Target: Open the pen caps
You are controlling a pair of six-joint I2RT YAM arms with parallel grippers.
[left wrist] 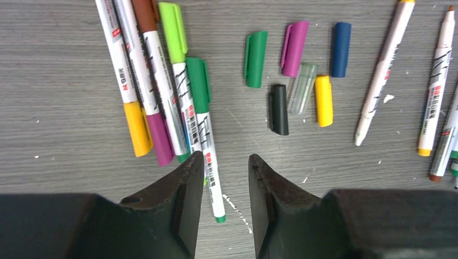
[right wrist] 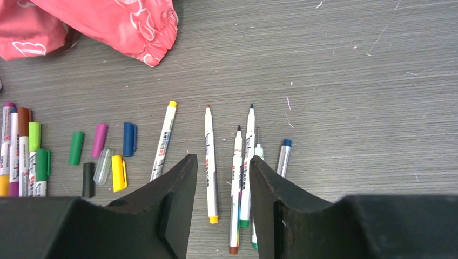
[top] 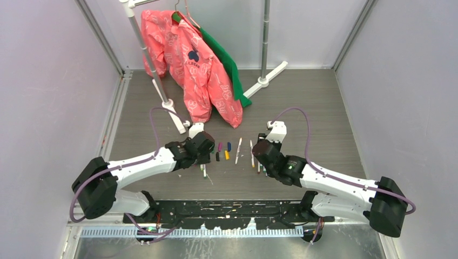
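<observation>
my left gripper (left wrist: 226, 162) hung empty, jaws apart, with capped pens (left wrist: 181, 91) just ahead of its left finger. right gripper (right wrist: 222, 162) hung empty too, jaws apart over bare pens (right wrist: 210, 162). loose caps (left wrist: 294, 48) lay ahead-right of my left gripper. next, i judged: pinch the barrel, pull the green cap (left wrist: 198, 81).

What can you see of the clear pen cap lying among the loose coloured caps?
The clear cap is a short, see-through plastic tube, off any pen, lying flat and slightly tilted on the grey table, between the black cap and the yellow cap, near the purple cap. Whether it touches them is unclear.
</observation>
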